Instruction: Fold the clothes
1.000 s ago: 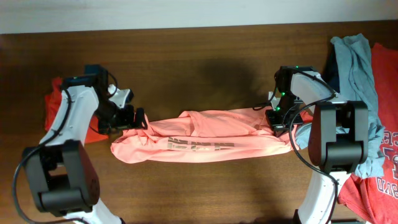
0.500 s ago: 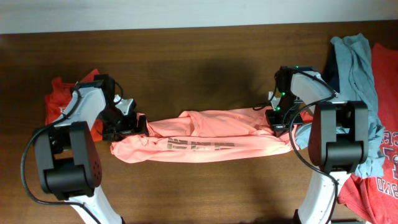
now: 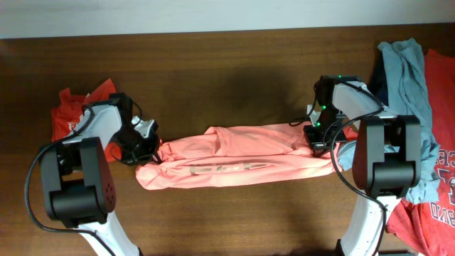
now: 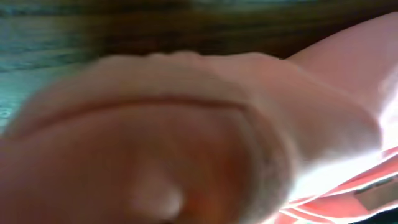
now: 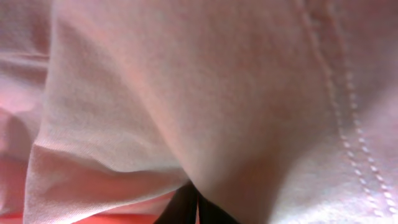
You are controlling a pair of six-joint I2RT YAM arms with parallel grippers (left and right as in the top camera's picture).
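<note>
A salmon-pink T-shirt (image 3: 234, 153) with striped lettering lies stretched in a long band across the middle of the table. My left gripper (image 3: 148, 149) is at its bunched left end, shut on the cloth. Blurred pink fabric (image 4: 249, 112) fills the left wrist view and hides the jaws. My right gripper (image 3: 316, 139) is shut on the shirt's right end. In the right wrist view the pink cloth (image 5: 186, 81) covers nearly everything. Only the dark fingertips (image 5: 186, 211) show, pressed together at the bottom edge.
A red-orange shirt (image 3: 71, 114) lies crumpled behind the left arm. At the right edge is a pile of clothes: a grey-teal shirt (image 3: 405, 78), a red one with white lettering (image 3: 437, 185), and a bit of navy (image 3: 379, 84). The table (image 3: 227, 64) is dark wood.
My left gripper moved onto the shirt's left end and went from open to shut on it. That end bunched up and the lettering crumpled. The right arm held still.
</note>
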